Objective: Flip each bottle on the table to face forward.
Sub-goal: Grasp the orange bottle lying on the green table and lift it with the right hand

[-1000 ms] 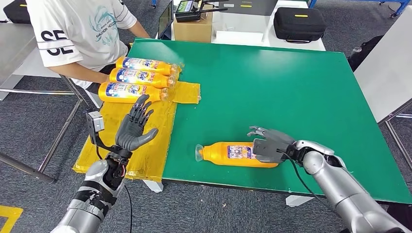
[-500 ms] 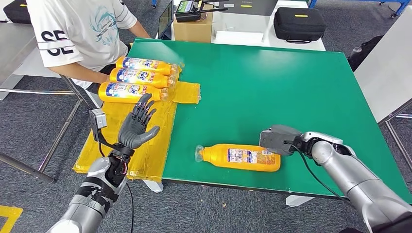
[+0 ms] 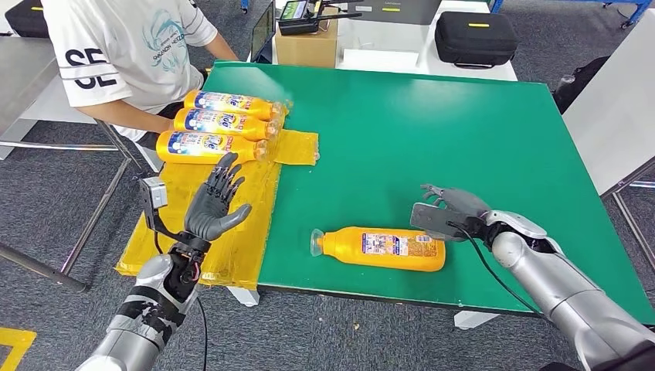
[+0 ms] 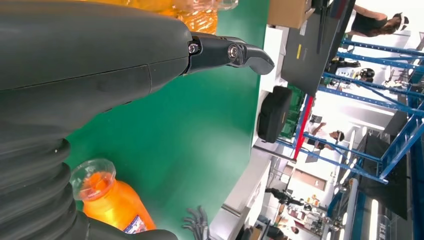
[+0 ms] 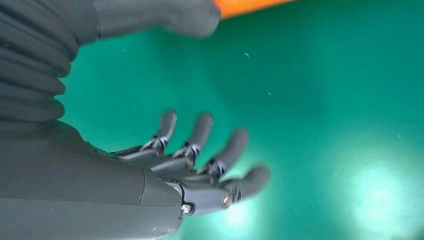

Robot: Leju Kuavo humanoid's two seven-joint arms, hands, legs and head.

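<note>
Leftmost, a person (image 3: 116, 54) in a white shirt is sitting at the table's far corner, beside three orange bottles (image 3: 220, 124) lying side by side on a yellow mat (image 3: 232, 232), while the left hand (image 3: 212, 205) is hovering above that mat with fingers spread and holding nothing. Further right, a single orange bottle (image 3: 382, 249) is lying on its side near the front edge of the green table (image 3: 432, 131), cap pointing left, and the right hand (image 3: 448, 212) is hanging just beside its base, fingers apart, gripping nothing
</note>
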